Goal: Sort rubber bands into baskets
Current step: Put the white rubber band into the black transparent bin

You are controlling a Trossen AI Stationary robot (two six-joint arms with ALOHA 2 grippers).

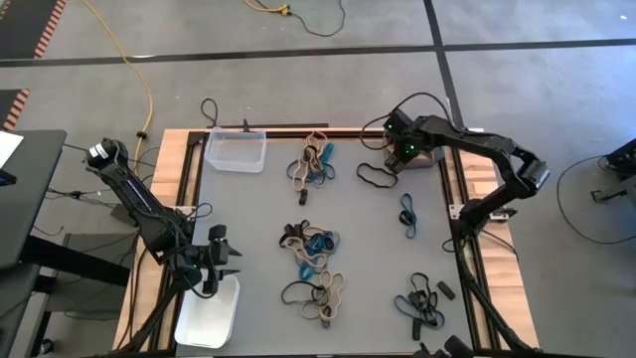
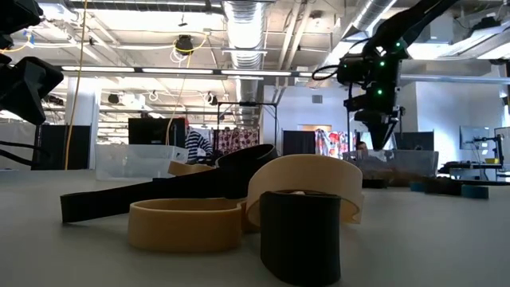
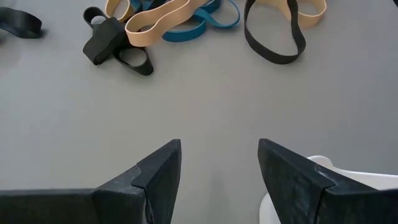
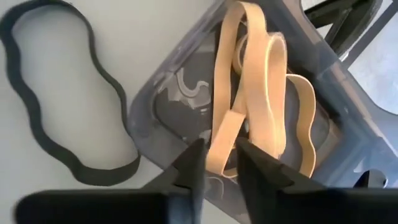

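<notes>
Left tool (image 1: 217,261) first, parked at about eight o'clock on the counter (image 1: 258,214), fingers (image 3: 155,171) spread wide with nothing between them, hovering right at the rim of the white basket (image 1: 211,313) that sits at seven o'clock. Its wrist view looks across bare grey surface toward a tangle of black, tan and teal rubber bands (image 3: 168,18).

Moving across: the clear basket (image 1: 237,151) sits at eleven o'clock, nothing visible in it from above. Loose bands lie in clusters down the middle, one at twelve o'clock (image 1: 312,164), one near the centre (image 1: 310,244), another tan and black heap at six o'clock (image 1: 323,293). In the low view a tan band (image 2: 307,179) and a black one (image 2: 299,235) loom right in front of the lens.

Over to the right side: a lone teal band (image 1: 407,214) at three o'clock, a dark cluster (image 1: 422,303) at five o'clock, and a single black loop (image 1: 376,177) lying just beside the dark grey basket (image 4: 323,74) at one o'clock.

And the right tool (image 4: 217,162) is directly over that dark grey basket, jaws only narrowly apart, with a tan rubber band (image 4: 261,93) running up from between the fingertips and lying into the basket. Whether the fingers actually pinch that band, cannot tell.
</notes>
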